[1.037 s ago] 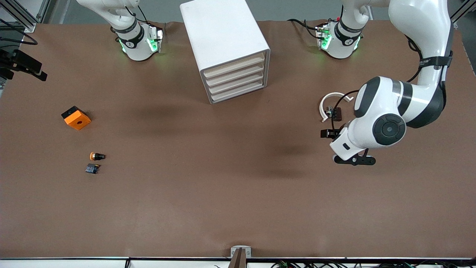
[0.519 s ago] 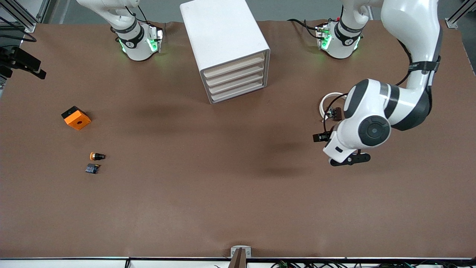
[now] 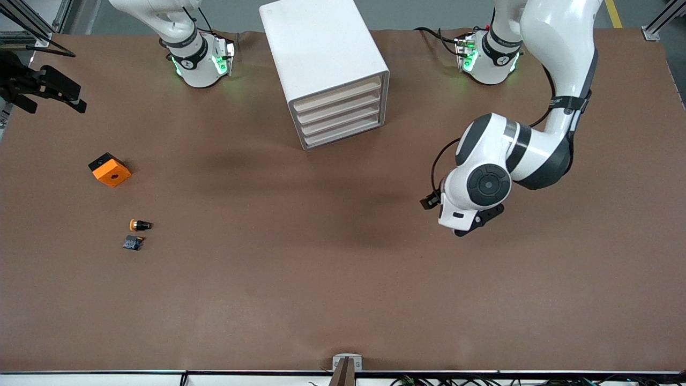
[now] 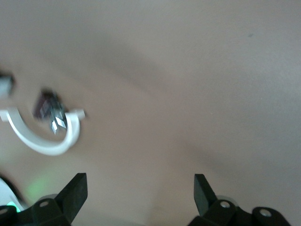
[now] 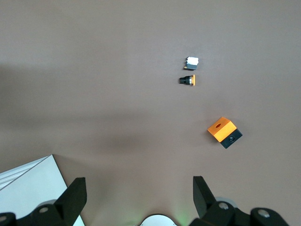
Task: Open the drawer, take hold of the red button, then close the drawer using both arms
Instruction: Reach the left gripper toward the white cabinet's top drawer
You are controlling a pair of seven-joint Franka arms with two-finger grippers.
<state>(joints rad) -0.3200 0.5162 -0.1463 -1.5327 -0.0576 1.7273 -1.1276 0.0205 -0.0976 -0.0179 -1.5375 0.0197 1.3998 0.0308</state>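
Observation:
The white cabinet [image 3: 321, 59] stands between the arm bases, and its four cream-fronted drawers [image 3: 338, 115] are all shut. Its corner shows in the right wrist view [image 5: 28, 188]. The red-capped button is out of view. My left gripper [image 4: 139, 181] is open and empty, well above bare table toward the left arm's end; in the front view [image 3: 462, 217] it sits under the wrist. My right gripper [image 5: 139, 181] is open and empty, high over the table; it shows as a black shape at the front view's edge [image 3: 45, 88].
An orange cube with a hole [image 3: 110, 170] [image 5: 224, 132], an orange-capped button [image 3: 140, 225] [image 5: 188, 80] and a small dark block [image 3: 133, 243] [image 5: 192, 61] lie toward the right arm's end. A white C-shaped ring [image 4: 44, 139] around a dark connector part [image 4: 46, 104] lies near the left gripper.
The left arm has swung toward the middle of the table and now covers the white ring in the front view. The right gripper's black shape has shifted slightly.

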